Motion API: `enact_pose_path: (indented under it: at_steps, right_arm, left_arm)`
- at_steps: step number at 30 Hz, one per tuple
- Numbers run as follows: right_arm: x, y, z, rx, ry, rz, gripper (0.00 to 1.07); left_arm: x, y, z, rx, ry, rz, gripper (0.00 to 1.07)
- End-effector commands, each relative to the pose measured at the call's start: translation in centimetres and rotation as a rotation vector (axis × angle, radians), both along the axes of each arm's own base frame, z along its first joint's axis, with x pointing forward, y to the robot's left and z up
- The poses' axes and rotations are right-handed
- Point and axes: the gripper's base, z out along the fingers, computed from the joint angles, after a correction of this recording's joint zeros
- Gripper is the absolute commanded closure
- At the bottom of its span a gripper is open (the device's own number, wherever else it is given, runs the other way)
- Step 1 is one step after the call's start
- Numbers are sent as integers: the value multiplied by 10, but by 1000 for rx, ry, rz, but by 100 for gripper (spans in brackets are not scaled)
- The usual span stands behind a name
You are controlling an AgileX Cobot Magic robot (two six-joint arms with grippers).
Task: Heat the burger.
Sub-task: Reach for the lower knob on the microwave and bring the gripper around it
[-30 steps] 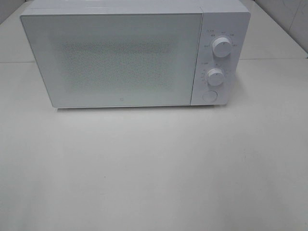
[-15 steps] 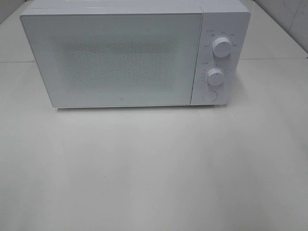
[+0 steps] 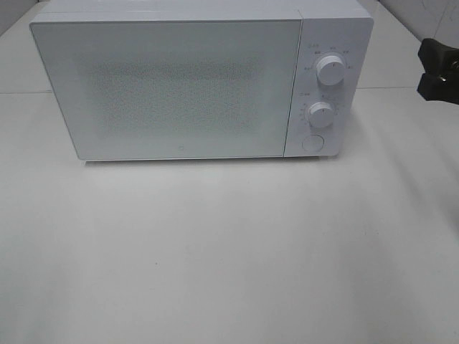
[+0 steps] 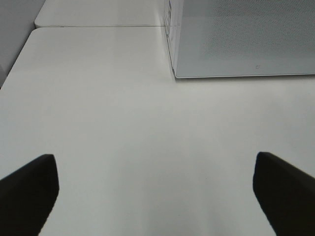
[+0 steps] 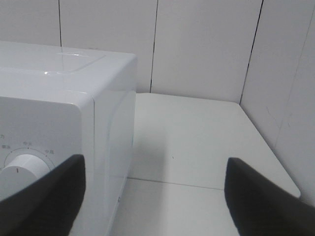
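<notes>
1. I am looking at a white microwave (image 3: 179,86) standing at the far side of the worktop (image 3: 229,251), with its frosted door (image 3: 172,89) sitting fully closed
2. I am not finding the burger in any view; it is nowhere on the bare worktop, and the door is hiding whatever may be inside
3. The left jaws are hovering low over the near left part of the worktop, standing wide with nothing between them
4. The right jaws are showing at the far right edge, well apart from the microwave's right side and about level with the upper knob (image 3: 331,70); they are standing fairly wide and carrying nothing
5. I am judging this to be a step at the control panel, since the right arm is the one nearest it; whether that means opening the door or starting the heat, I cannot tell
6. The next move is calling for the right jaws to travel left towards the panel and meet the round button (image 3: 312,142) or the lower knob (image 3: 321,114) squarely, without shoving the microwave backwards
</notes>
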Motion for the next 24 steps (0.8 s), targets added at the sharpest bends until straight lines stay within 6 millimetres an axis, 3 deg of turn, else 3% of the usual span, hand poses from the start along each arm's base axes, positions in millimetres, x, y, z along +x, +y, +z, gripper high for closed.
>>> enact_pose_path:
  at_steps: [1,2,4,13,20,24]
  right_arm:
    - [5,9,-6,4,-46,29,34]
    - [5,9,-6,4,-46,29,34]
    - [5,32,-19,-12,0,86,34]
    - [-3,75,-46,-20,91,86,34]
    - [-7,90,-63,4,155,121,32]
    - [-2,93,-71,102,164,108,32]
  left_arm:
    - [-2,0,1,-7,-28,3,2]
    - [-2,0,1,-7,-28,3,2]
    - [-2,0,1,-7,-28,3,2]
    - [-2,0,1,-7,-28,3,2]
    - [-2,0,1,-7,-28,3,2]
    - [-2,0,1,-7,-28,3,2]
